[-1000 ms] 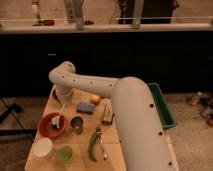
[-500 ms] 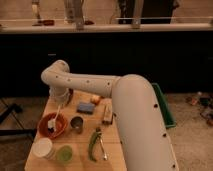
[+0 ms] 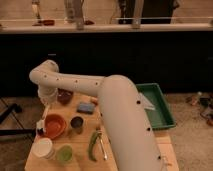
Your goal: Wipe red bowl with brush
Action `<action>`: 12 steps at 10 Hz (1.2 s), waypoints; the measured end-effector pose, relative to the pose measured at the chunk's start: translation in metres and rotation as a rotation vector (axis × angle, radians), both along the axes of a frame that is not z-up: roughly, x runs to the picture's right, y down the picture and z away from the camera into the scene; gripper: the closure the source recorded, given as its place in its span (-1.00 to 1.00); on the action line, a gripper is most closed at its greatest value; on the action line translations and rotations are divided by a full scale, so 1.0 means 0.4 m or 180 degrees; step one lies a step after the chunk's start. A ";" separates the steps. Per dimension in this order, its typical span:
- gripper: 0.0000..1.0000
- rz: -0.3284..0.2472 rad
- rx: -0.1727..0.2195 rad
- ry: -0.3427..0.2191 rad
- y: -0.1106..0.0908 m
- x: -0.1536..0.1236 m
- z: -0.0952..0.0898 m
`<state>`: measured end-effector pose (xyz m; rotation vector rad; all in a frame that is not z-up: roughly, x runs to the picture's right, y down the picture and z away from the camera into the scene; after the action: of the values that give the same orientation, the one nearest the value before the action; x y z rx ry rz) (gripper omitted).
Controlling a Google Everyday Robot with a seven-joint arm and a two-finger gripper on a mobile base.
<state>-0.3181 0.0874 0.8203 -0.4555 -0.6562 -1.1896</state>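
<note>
Red bowl (image 3: 54,125) lies beside the pincer (image 3: 41,127), near metal cup (image 3: 76,123).

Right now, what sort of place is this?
Likely a kitchen-style test area: a wooden table set with dishware like the red bowl, a green tray, a long counter behind. The gripper hangs close beside the bowl.

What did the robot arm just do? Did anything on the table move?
The arm swung toward the left of the picture, carrying the gripper from over the middle of the red bowl to its left rim. The brush went with it, out to that rim. The red bowl, metal cup, blue sponge and green tongs stayed put.
</note>
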 end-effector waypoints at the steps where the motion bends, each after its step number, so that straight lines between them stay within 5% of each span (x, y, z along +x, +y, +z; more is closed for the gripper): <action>1: 1.00 0.0018 -0.0014 0.0030 -0.003 0.005 0.015; 8: 1.00 0.0106 -0.0139 0.0490 0.007 0.277 0.089; 12: 1.00 0.0044 -0.0135 0.0366 0.023 0.275 0.050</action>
<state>-0.2083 0.0964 0.8404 -0.5502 -0.5854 -1.1296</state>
